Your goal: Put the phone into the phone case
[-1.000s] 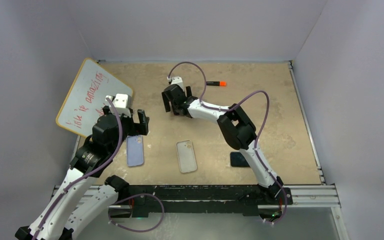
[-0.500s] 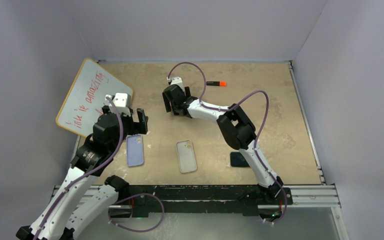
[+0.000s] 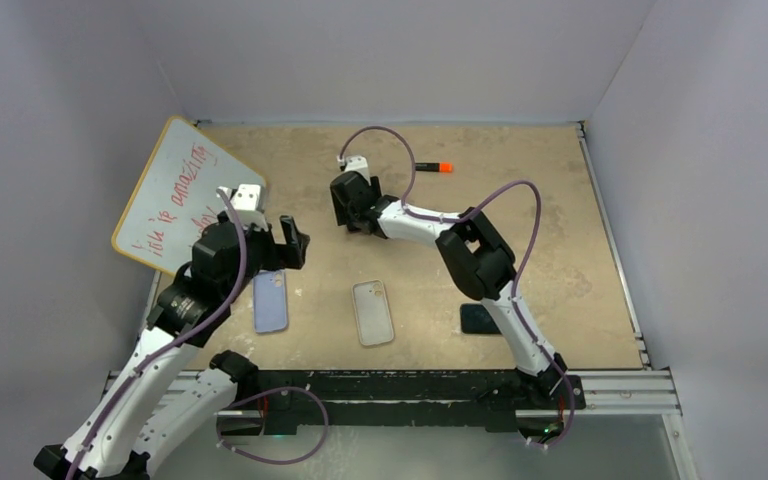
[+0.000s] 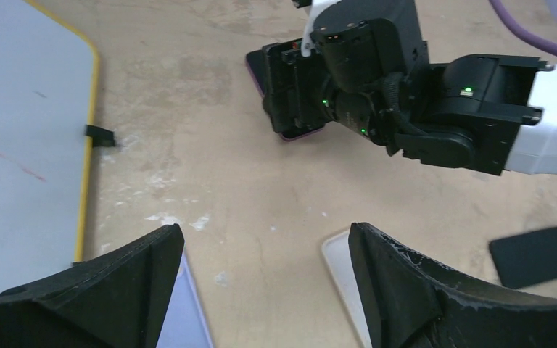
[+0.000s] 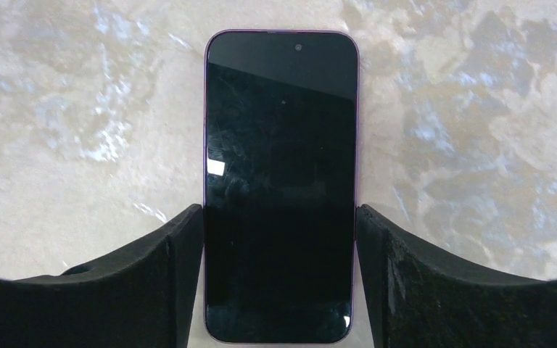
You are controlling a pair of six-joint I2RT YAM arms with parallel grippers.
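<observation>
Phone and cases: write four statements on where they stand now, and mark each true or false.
1. The phone lies screen up on the table. True.
2. The clear case has the phone inside it. False: it lies empty, apart from the phone.
3. The left gripper holds the blue case. False: it is open and holds nothing; that case lies flat on the table.
4. The right gripper has a finger at each long side of the phone. True.

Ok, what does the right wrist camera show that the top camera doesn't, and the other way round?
Right wrist only: the phone, lying flat, screen up. Top only: the clear case, a lilac phone-shaped piece, the whiteboard, the marker and the left gripper. Both: the right gripper, which hides the phone from above, and the tabletop.
</observation>
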